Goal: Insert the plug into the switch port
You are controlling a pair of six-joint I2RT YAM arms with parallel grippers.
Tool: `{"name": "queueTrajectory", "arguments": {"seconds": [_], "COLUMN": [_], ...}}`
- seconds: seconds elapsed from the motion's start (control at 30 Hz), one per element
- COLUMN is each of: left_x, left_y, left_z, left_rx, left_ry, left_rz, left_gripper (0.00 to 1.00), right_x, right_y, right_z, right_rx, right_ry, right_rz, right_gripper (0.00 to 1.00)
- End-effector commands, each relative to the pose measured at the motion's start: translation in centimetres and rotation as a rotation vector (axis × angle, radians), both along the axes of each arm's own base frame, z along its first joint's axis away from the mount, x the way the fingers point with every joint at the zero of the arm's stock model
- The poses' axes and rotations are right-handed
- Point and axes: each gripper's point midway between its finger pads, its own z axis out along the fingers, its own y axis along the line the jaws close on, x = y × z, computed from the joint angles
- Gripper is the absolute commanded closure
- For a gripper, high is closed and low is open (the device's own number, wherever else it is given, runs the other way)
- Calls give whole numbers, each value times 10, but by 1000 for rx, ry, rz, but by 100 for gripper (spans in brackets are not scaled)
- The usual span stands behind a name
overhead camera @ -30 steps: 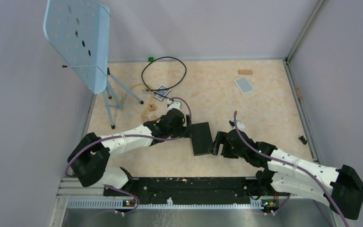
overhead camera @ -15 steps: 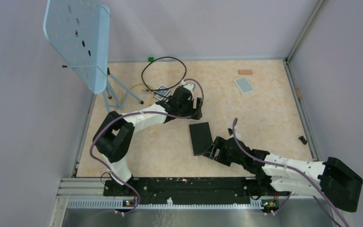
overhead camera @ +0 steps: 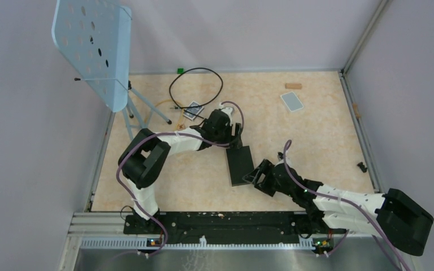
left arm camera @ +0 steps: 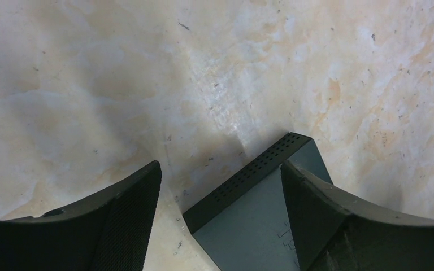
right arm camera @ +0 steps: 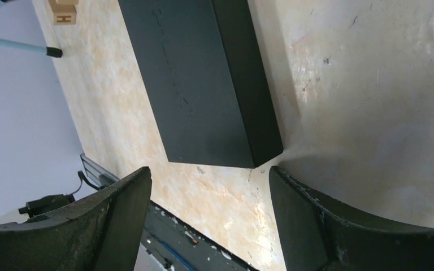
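The flat black box lies mid-table. Its switch port does not show in any view. My left gripper hangs open over the box's far end. In the left wrist view a corner of the box, with a perforated edge, sits between the open gripper fingers, ungripped. My right gripper is open beside the box's near right corner, and the box lies just beyond the gripper. A black cable loops at the back. Its plug is too small to make out.
A patterned playing card and a wooden block lie behind the left gripper. A grey-blue card and another wooden block sit at the back right. A light-blue music stand rises at the left, and a green cube rests at the back wall.
My left arm swung from the box's left side toward the back, then came down over its far end, its jaws narrowing slightly. The right gripper shifted a little at the near corner.
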Motion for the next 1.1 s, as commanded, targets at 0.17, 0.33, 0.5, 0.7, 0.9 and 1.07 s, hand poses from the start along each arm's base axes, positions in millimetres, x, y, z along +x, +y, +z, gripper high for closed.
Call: {"name": "queueTrajectory", "arguments": {"seconds": [0.17,0.33,0.5,0.7,0.9,1.07], "left_x": [-35,-56,-79,-103,-117,-129], "left_y": [-5,12,28,43,47,44], "left_z": [-14,-17,-26,-27,-24,-20], "left_rx": [-33,-41,-51,-51,-37,-34], "left_ry": [59,75,109,121,109,105], "left_rz": [-59,-31,-13,3,-4,-20], "left_gripper": [21,21,21,21,20,20], "right_x": [14,25,42,62,74,88], "right_y": [-4,-6,-9,-7,7,20], "right_z": [-10,-11,-5,0,3,4], "right_rx": [-6,9,-48,-72,-68,-93], "right_ry": [17,24,-7,-21,-13,-14], "right_rz": [-43,-54,-49,-47,-8,28], "right_gripper": [24,24,24,24,25,25]}}
